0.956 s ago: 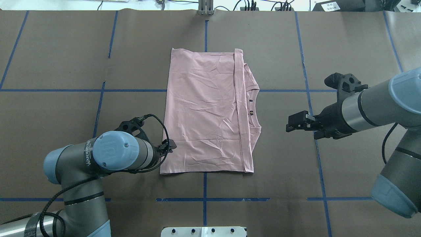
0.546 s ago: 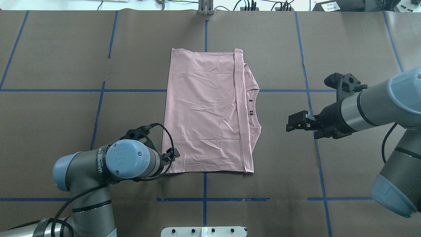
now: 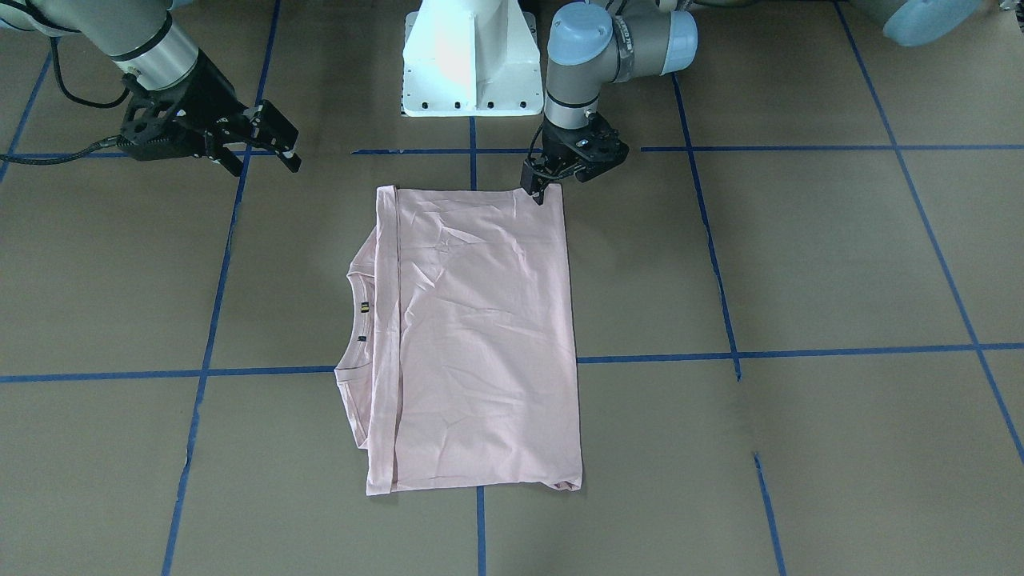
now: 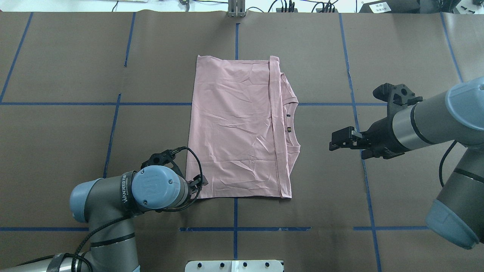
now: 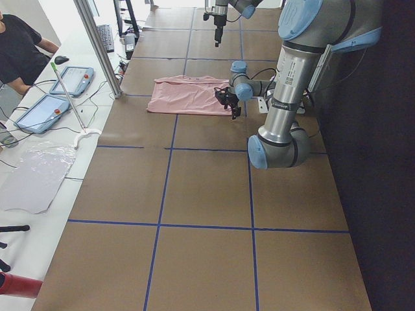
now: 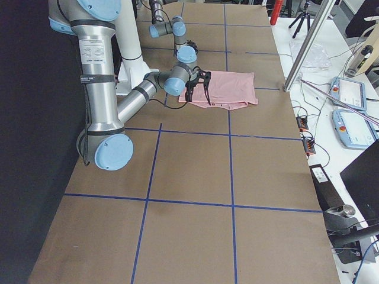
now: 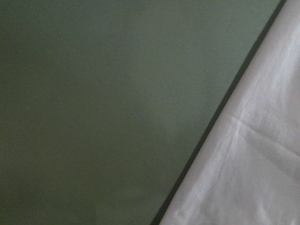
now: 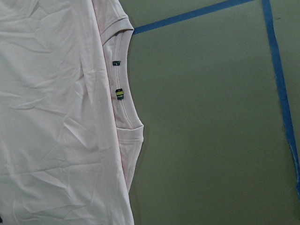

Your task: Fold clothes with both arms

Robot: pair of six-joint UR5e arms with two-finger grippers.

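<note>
T-shirt (image 4: 234, 128): pale pink, folded to rectangle, flat on brown desk (image 4: 68, 68), collar edge exposed along one long side. Left pincer (image 4: 199, 182): low at T-shirt corner, side opposite collar; fingers open. Right pincer (image 4: 334, 141): fingers spread, holding nothing, well apart from T-shirt, collar side.

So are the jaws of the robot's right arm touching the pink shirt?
Apart. In the overhead view, bare brown table shows between the right gripper and the pink shirt.
</note>
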